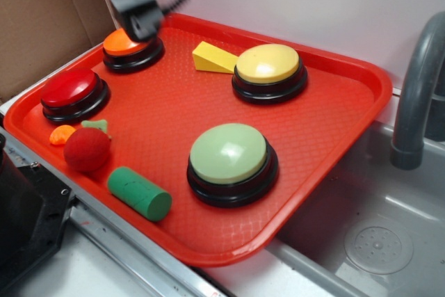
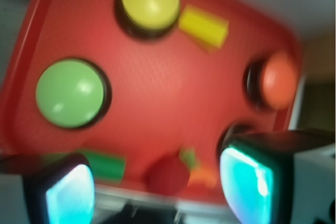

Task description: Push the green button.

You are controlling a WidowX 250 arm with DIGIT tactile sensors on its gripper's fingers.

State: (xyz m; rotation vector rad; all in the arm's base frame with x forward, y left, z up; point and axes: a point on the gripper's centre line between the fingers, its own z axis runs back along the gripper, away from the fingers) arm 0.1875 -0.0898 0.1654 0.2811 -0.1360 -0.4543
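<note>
Gripper (image 2: 157, 192) fingers (image 2: 68, 195) spread wide, holding nothing, hanging over the tray near the red ball; green button (image 1: 229, 154) sits untouched toward 5 o'clock

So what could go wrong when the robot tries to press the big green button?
1. The end effector hangs over the tray near the red ball, far from the green button; dropping now would likely press the wrong one.
2. The green foam cylinder lies nearby and shares the colour, so it could be mistaken for the target.
</note>
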